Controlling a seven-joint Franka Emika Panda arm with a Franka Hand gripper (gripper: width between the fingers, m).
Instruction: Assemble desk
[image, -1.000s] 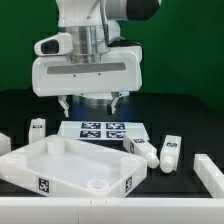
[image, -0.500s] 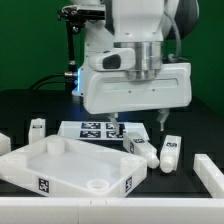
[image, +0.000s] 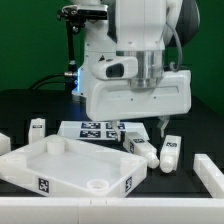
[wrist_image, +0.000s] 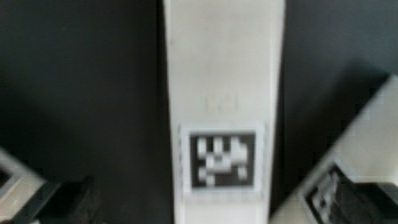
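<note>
The white desk top (image: 62, 163) lies at the front on the exterior view's left, its rim up and a round socket at the near corner. White tagged legs lie around it: one (image: 141, 148) right under my gripper, one (image: 170, 150) beside it, one (image: 37, 130) at the back left. My gripper (image: 141, 128) hangs open just above the first leg, its fingers apart and touching nothing. In the wrist view that leg (wrist_image: 224, 110) runs lengthwise between the dark fingers (wrist_image: 39, 198) of my gripper (wrist_image: 199, 208), its tag facing up.
The marker board (image: 95, 128) lies flat behind the desk top, partly hidden by my gripper. A white rail piece (image: 211, 170) lies at the front on the exterior view's right, and a white part (image: 4, 143) shows at the left edge. A white rail (image: 110, 208) runs along the front.
My gripper has swung from above the marker board toward the exterior view's right and come down a little over the leg. The parts have not moved.
</note>
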